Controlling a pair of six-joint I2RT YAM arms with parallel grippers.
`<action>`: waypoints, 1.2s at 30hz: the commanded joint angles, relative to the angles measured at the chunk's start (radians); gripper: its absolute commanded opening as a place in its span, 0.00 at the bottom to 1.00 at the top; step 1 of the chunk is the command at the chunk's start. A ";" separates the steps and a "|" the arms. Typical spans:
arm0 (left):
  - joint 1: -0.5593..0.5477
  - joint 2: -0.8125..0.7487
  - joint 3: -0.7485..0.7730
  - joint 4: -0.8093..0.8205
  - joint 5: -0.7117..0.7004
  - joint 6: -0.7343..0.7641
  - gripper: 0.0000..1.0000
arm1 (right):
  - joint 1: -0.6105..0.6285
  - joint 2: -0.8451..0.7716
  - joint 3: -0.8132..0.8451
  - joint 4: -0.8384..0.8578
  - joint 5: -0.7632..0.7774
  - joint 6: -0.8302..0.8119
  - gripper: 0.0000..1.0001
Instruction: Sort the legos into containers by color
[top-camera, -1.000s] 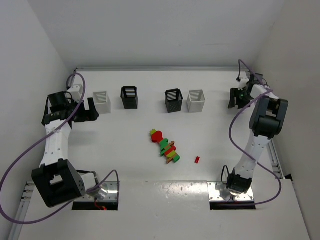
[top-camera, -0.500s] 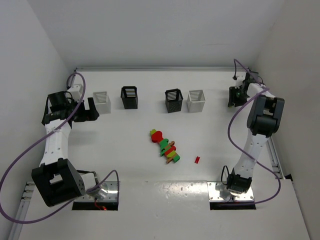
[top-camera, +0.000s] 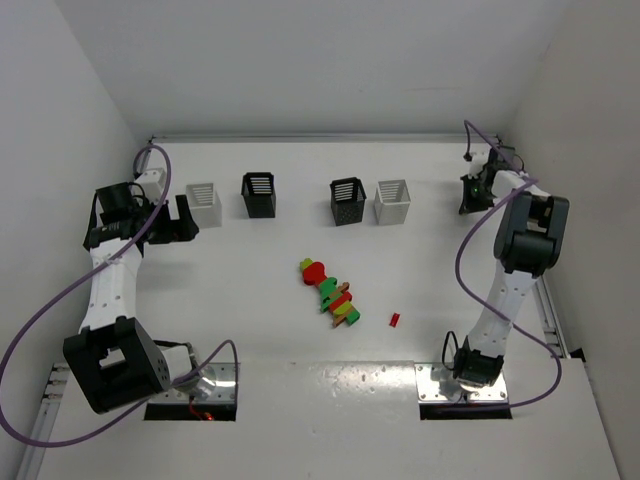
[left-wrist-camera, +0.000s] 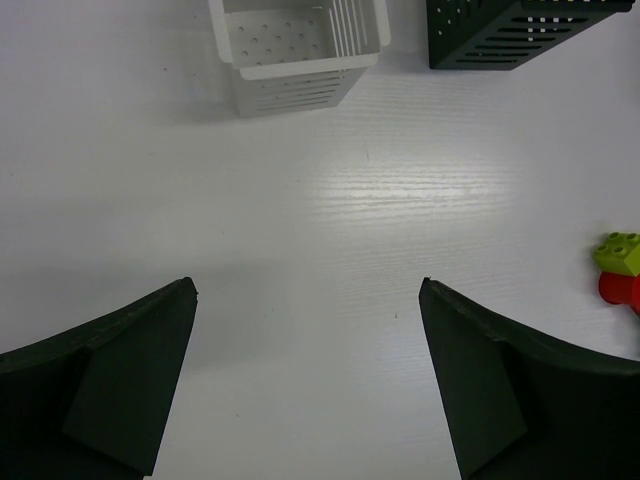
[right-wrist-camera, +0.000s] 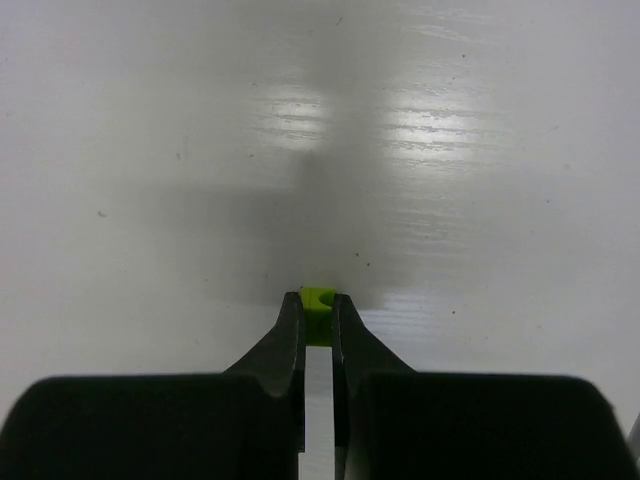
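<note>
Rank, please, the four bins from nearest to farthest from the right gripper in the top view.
1. Right white bin, at the row's right end, closest to the right gripper.
2. Right black bin, just left of it.
3. Left black bin, left of the middle.
4. Left white bin, at the row's far left end.

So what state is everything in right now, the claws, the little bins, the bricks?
Left gripper: open, empty.
Right gripper: shut on yellow-green lego.
Leftmost white bin: upright, looks empty.
Left black bin: upright, contents unclear.
Right black bin: upright, contents unclear.
Right white bin: upright, contents unclear.
Lego pile: clustered, unsorted.
Red lego: lying alone.
</note>
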 joint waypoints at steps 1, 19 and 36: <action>0.011 -0.008 0.036 0.017 0.012 0.000 1.00 | 0.018 -0.017 -0.037 -0.063 -0.032 -0.001 0.00; 0.021 -0.038 0.047 0.017 0.035 0.020 1.00 | 0.219 -0.426 0.129 -0.285 -0.359 0.134 0.00; 0.021 -0.058 0.048 -0.002 -0.016 0.031 1.00 | 0.425 -0.255 0.254 -0.267 -0.115 0.223 0.06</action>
